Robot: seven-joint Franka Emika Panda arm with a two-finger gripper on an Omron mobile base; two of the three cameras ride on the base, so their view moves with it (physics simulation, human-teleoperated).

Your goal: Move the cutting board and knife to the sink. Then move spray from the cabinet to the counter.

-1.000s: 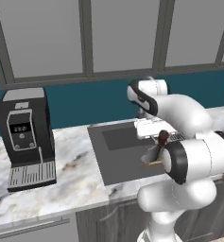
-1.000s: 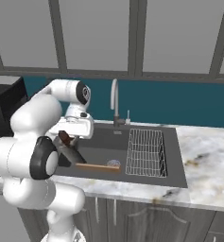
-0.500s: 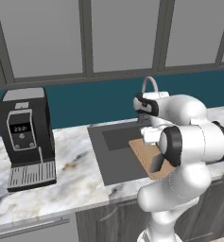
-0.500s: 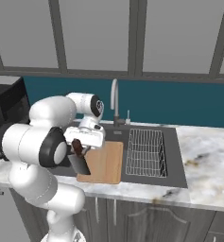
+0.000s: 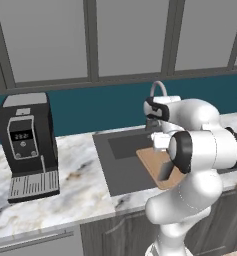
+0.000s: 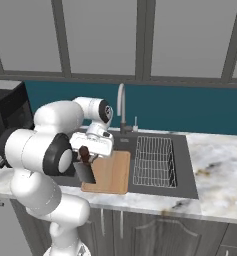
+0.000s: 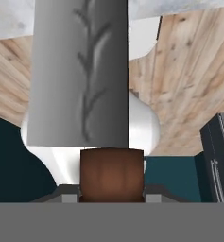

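Gripper (image 6: 84, 159) clamped on knife (image 6: 84, 170) by its handle, blade hanging down over near left of sink (image 6: 182, 165). Board (image 6: 110, 171) lying in sink, left of rack (image 6: 154, 160).

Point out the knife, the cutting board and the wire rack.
knife (image 7: 80, 75), hand view, middle of the grey blade.
cutting board (image 6: 112, 172), right base view, bare wood near its centre.
wire rack (image 6: 154, 160), right base view, middle of the wire grid.
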